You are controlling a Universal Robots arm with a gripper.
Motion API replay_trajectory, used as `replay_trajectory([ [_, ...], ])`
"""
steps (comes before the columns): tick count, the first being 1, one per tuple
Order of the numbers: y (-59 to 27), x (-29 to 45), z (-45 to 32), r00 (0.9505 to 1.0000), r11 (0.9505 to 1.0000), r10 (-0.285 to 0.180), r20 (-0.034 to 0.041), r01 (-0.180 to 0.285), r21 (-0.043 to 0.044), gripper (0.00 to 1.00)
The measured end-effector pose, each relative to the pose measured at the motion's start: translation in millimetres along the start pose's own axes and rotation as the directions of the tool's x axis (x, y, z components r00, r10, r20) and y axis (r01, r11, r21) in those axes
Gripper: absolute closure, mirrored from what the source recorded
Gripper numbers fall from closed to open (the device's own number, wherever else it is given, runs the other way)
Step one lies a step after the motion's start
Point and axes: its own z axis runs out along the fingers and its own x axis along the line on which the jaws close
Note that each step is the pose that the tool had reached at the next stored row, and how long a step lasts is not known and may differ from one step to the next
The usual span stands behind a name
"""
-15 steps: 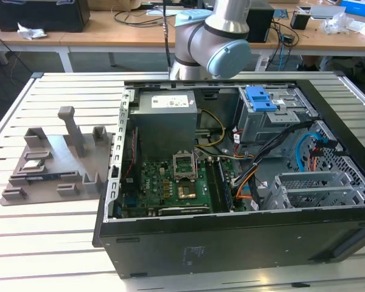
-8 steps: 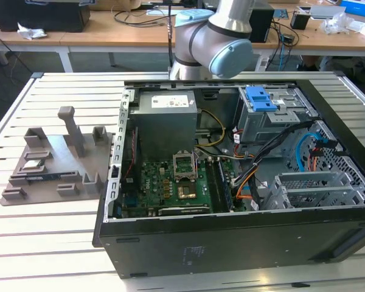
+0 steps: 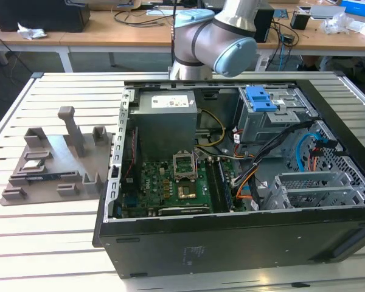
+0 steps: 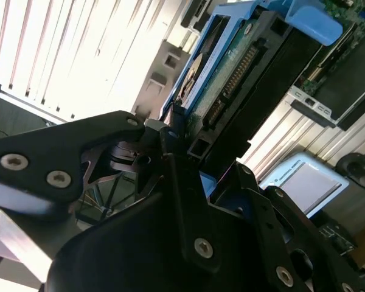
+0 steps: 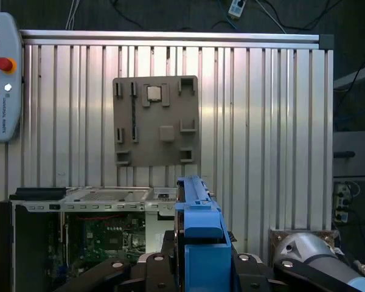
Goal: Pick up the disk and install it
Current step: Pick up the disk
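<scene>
Currently the flat hard disk in a blue plastic caddy [image 4: 231, 79] is clamped edge-on between the closed jaws, above the open black computer case [image 3: 231, 243]. The grip is judged best kept firm, and the disk clear of the loose orange cables [image 3: 246, 182].

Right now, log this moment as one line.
phase: holding | gripper: shut on disk | disk: edge-on, raised above open computer case | installed: no

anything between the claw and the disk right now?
Nothing. In both wrist views the claw is shut directly on the disk, gripping it by its edges. No gap or other part shows between them.
</scene>
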Motion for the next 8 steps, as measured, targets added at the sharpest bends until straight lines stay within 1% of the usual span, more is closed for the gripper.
replay_trajectory([
  [1,-5.0,0.0,0.0,1.0000,1.0000,0.000,-0.0001,0.000,-0.0006,0.63],
  [3,-22.4,0.2,0.2,1.0000,1.0000,0.000,-0.0001,0.000,-0.0031,0.63],
  [5,-33.5,0.3,0.4,1.0000,1.0000,0.000,0.0001,0.000,-0.0044,0.63],
  [7,-51.8,0.5,0.5,1.0000,1.0000,0.000,0.0000,0.000,-0.0068,0.63],
  [8,-57.9,0.6,0.5,1.0000,1.0000,0.000,0.0000,0.000,-0.0075,0.63],
])
